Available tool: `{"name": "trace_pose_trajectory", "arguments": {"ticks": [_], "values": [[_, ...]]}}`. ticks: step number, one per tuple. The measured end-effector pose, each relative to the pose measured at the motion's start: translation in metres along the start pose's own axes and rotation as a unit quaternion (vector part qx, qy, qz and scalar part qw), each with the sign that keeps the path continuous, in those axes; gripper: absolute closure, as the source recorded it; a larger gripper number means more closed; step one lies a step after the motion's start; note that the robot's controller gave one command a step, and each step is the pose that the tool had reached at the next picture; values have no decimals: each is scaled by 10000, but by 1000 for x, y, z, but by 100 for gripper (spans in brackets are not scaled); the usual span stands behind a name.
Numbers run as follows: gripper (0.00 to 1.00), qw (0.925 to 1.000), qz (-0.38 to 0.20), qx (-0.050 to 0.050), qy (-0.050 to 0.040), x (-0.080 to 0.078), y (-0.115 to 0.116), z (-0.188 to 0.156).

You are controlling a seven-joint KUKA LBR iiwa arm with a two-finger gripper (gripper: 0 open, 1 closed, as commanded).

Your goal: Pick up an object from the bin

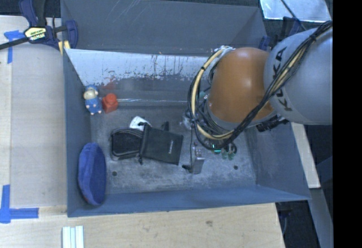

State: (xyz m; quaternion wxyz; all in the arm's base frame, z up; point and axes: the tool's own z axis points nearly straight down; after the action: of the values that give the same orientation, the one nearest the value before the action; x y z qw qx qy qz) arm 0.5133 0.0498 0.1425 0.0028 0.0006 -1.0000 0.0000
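- Orange wrist cover (235,91), ringed with cables, sat highest, on the grey arm (300,82) reaching in from the right and bent steeply down toward the bin floor.
- Below it the end effector (194,163) hung low over the floor, right of centre; whether it was released or clenched could not be told, and nothing showed in its grasp.
- Just to its left lay a black folded pouch (155,146), long axis running left to right, its right edge just beside the end effector. It was likely the nearest thing to pick, by a short shift left.
- Well apart lay a blue oblong bundle (92,173), a small yellow-headed figure (92,101) and a red block (110,102).
- Farthest rose the bin (169,20) back wall.
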Motion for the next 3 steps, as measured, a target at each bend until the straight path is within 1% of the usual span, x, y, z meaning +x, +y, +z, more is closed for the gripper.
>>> {"name": "trace_pose_trajectory", "arguments": {"ticks": [1,2,3], "values": [[0,9831,-1829,-8,-53,-49,80,64],[100,9835,-1809,5,-51,-50,77,61],[100,9835,-1809,17,-43,-53,43,-44]]}}
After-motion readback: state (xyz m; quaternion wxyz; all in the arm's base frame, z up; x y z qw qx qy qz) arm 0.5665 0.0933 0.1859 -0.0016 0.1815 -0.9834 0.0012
